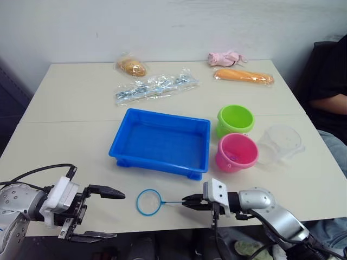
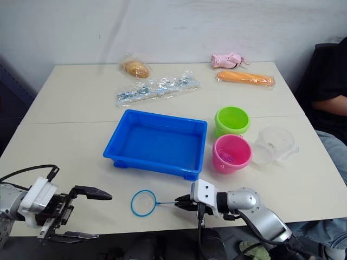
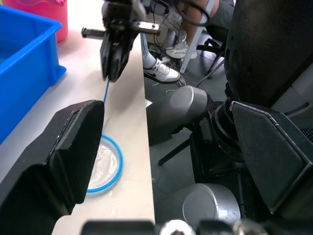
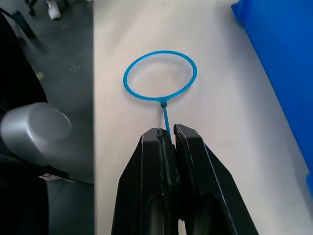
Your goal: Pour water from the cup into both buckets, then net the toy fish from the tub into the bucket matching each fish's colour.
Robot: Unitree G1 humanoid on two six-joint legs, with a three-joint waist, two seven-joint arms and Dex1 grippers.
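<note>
Netting step now, I'd say: right tool (image 1: 190, 202) is clenched on the net (image 4: 160, 77) handle, hoop flat on the counter (image 1: 65, 141) at 6 o'clock of the tub (image 1: 160, 142). Left tool (image 1: 105, 213) hangs released at 9 o'clock. Next move needs lifting the net into the tub.

The tub (image 1: 160, 142) looks like glossy blue plastic with smooth walls. The green bucket (image 1: 235, 119) and the pink bucket (image 1: 236, 152) are smooth, shiny plastic too. The cup (image 1: 280, 143) is clear, colourless plastic. The net (image 4: 160, 76) has a thin blue plastic-looking rim around fine pale mesh. The table (image 1: 76, 103) has a matt, smooth cream top. Near its far edge, crinkled clear film (image 1: 154, 86) wraps small items.
</note>
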